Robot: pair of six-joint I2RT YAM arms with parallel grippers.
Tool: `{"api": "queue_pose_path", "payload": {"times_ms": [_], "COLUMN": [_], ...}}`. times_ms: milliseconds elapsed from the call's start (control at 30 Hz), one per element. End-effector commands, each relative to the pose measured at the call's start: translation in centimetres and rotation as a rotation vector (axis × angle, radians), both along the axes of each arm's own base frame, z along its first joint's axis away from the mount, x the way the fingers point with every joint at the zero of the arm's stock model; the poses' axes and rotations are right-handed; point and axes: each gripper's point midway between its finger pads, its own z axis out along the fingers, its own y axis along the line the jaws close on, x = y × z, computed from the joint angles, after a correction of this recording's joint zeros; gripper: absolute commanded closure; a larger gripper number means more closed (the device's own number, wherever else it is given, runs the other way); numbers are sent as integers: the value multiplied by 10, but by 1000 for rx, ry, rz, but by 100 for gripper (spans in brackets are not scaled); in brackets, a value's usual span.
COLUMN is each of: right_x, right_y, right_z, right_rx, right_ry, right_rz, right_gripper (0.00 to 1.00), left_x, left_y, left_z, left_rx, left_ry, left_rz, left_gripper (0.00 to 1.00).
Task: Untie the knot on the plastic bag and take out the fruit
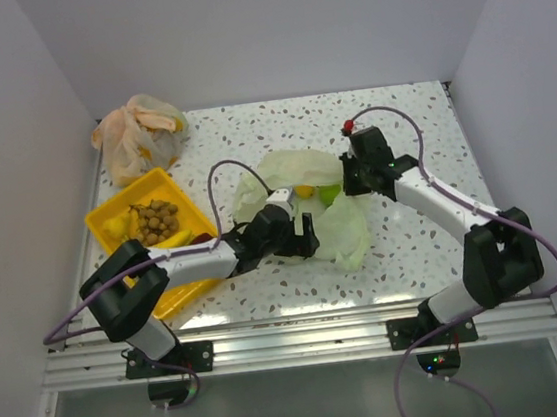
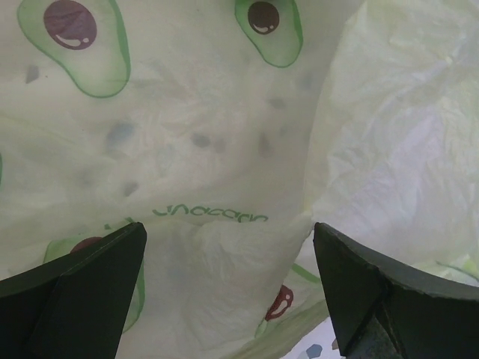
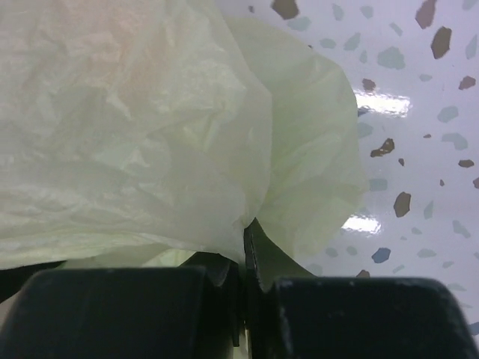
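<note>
The pale green plastic bag (image 1: 332, 217) lies crumpled at the table's middle, printed with avocados (image 2: 224, 134). A yellow fruit (image 1: 303, 192) and a green round fruit (image 1: 329, 194) show at its open top. My left gripper (image 1: 300, 236) is open at the bag's near left side, its fingers (image 2: 82, 292) apart with bag film between them. My right gripper (image 1: 353, 178) is shut on a fold of the bag (image 3: 150, 134) at its far right edge. A banana (image 1: 173, 240) and a cluster of brown fruits (image 1: 156, 220) lie in the yellow tray (image 1: 182, 201).
An orange-beige plastic bag (image 1: 137, 134) sits at the back left behind the tray. White walls close in the table on the left, back and right. The speckled tabletop (image 1: 413, 243) shows to the right of the bag.
</note>
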Motion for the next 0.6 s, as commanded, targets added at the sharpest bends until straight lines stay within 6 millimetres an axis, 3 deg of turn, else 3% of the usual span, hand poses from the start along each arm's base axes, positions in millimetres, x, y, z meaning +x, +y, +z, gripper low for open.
{"api": "queue_pose_path", "payload": {"times_ms": [0, 33, 133, 167, 267, 400, 567], "right_x": [-4, -15, -32, -35, -41, -43, -41], "right_y": [47, 66, 90, 91, 85, 53, 35], "right_z": [70, 76, 91, 97, 90, 51, 10], "right_rx": [101, 100, 123, 139, 134, 7, -12], "right_ry": [-152, -160, -182, -197, -201, -158, -77], "right_rz": [159, 216, 280, 281, 278, 175, 90], "right_gripper": [100, 100, 100, 100, 100, 100, 100], "left_x": [15, 15, 14, 14, 13, 13, 14], "left_y": [-4, -2, 5, 7, 8, 5, 9], "left_z": [33, 34, 27, 25, 19, 21, 35], "left_rx": [-123, -131, -126, -123, -126, -139, -171], "left_ry": [-94, -96, -83, -80, -66, -65, -100], "left_rz": [85, 98, 136, 140, 152, 146, 159], "left_gripper": [0, 0, 0, 0, 0, 0, 0]}}
